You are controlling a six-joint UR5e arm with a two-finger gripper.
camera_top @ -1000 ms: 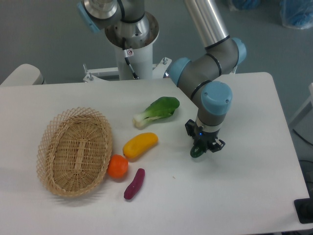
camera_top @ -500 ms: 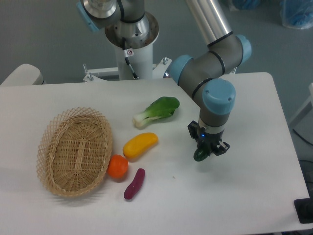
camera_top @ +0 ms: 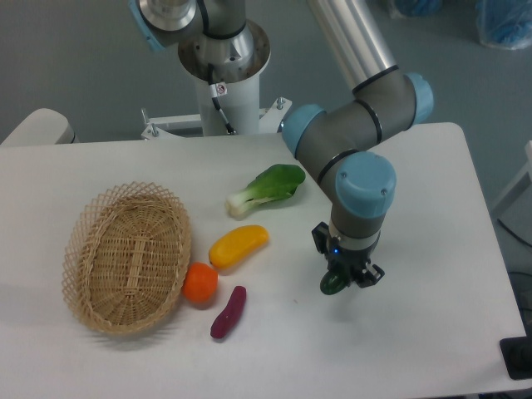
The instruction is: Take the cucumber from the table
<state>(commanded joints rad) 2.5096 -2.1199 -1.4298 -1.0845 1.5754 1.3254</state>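
We see the cucumber (camera_top: 332,283), dark green and glossy, clamped in our hand (camera_top: 344,278) at 4 o'clock on the white table (camera_top: 432,332). At 9 o'clock from it lie a yellow fruit (camera_top: 238,246), orange (camera_top: 199,283), purple vegetable (camera_top: 229,312) and basket (camera_top: 126,256); bok choy (camera_top: 268,188) at 11.

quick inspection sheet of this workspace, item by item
surface: white table, no spills seen
job's things: cucumber in the gripper, mostly hidden by it
clutter: wicker basket, orange, yellow vegetable, purple vegetable, bok choy
grippers: gripper shut on the cucumber
cables: thin cable on the robot base column
surroundings: grey floor, blue items at top right
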